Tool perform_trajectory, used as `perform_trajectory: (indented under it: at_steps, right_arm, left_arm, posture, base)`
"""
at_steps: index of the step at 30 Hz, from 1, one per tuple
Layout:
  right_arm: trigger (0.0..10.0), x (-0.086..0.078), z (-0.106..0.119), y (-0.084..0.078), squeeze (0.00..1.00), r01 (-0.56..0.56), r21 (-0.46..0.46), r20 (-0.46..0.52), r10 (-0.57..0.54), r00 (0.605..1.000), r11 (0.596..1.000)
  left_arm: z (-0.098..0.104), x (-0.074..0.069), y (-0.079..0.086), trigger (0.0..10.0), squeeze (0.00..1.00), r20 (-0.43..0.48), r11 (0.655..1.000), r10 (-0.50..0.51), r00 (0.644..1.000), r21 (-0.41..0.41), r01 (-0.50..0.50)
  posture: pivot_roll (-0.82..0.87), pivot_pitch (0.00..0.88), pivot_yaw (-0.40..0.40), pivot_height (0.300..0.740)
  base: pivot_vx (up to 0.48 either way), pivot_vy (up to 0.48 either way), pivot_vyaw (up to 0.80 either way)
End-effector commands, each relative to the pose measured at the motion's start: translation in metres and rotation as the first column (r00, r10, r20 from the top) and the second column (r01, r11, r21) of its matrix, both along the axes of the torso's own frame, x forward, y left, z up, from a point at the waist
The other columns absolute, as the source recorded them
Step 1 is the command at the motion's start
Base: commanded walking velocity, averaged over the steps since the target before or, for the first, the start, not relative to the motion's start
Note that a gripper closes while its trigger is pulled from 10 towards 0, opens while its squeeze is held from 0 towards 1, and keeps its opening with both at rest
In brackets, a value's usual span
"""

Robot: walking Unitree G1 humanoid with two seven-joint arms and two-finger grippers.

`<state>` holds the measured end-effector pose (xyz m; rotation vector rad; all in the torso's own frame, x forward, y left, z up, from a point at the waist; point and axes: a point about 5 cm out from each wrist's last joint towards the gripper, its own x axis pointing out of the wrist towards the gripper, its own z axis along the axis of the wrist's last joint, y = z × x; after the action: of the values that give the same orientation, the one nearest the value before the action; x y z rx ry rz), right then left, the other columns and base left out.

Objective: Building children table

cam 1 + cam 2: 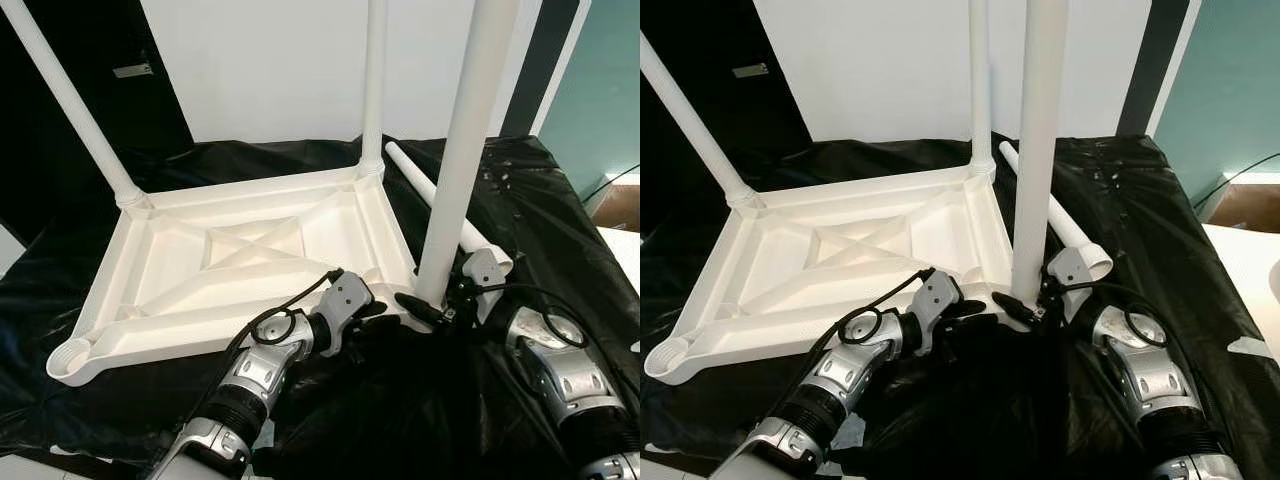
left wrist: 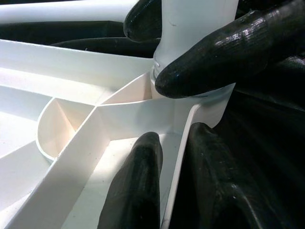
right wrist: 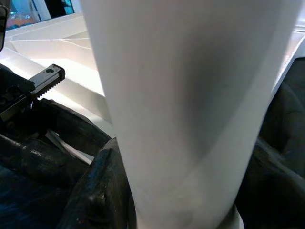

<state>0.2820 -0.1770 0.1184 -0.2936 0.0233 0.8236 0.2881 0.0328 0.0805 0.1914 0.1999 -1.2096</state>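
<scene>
The upturned white tabletop [image 1: 240,270] is lying on the black-draped worktop [image 1: 540,200]. The right gripper [image 1: 432,305], jaws clamped on the third leg [image 1: 460,150], is seating it while the left gripper [image 1: 375,312], jaws straddling the tabletop's rim, steadies that corner. A spare leg [image 1: 425,190] is lying beside the tabletop; one socket [image 1: 72,355] is waiting.

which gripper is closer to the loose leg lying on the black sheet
Right. The right gripper holds the upright leg just beside the loose leg; the left gripper grips the tabletop edge, farther away.
</scene>
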Motion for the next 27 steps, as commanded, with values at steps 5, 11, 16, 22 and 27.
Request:
perform_trajectory:
  at_steps: [5, 11, 16, 22, 27]
  right_arm:
    - [0.0, -0.008, -0.012, 0.026, 0.0, 0.184, 0.149, 0.044, -0.193, 0.98, 0.971]
    - [0.0, -0.002, -0.004, 0.039, 0.0, 0.406, 0.275, 0.141, -0.454, 0.88, 0.872]
    - [0.0, 0.003, -0.002, 0.037, 0.0, 0.45, 0.282, 0.143, -0.501, 0.854, 0.847]
    - [10.0, 0.003, -0.008, 0.042, 0.0, 0.478, 0.247, 0.121, -0.516, 0.848, 0.843]
    - [10.0, 0.001, -0.015, 0.046, 1.0, 0.375, 0.222, 0.065, -0.398, 0.915, 0.9]
  left_arm:
    - [-0.04, -0.016, 0.016, 10.0, 0.0, -0.171, 0.994, 0.042, 0.984, 0.109, -0.023]
    - [-0.038, -0.015, 0.014, 10.0, 0.0, -0.164, 0.994, 0.027, 0.986, 0.113, -0.008]
    - [-0.037, -0.014, 0.015, 10.0, 0.0, -0.162, 0.994, 0.032, 0.986, 0.11, -0.014]
    - [-0.039, -0.015, 0.017, 10.0, 0.0, -0.168, 0.994, 0.042, 0.985, 0.109, -0.024]
    - [-0.04, -0.016, 0.018, 10.0, 0.0, -0.17, 0.994, 0.048, 0.984, 0.109, -0.03]
  posture:
    - [-0.03, 0.0, 0.049, 0.74]
    - [-0.02, 0.0, 0.056, 0.74]
    - [-0.02, 0.0, 0.054, 0.74]
    - [0.0, 0.0, 0.046, 0.74]
    - [0.0, 0.0, 0.044, 0.74]
  base:
    - [0.0, 0.0, 0.0]
    - [0.0, 0.0, 0.0]
    - [0.0, 0.0, 0.0]
    - [0.0, 0.0, 0.0]
    - [0.0, 0.0, 0.0]
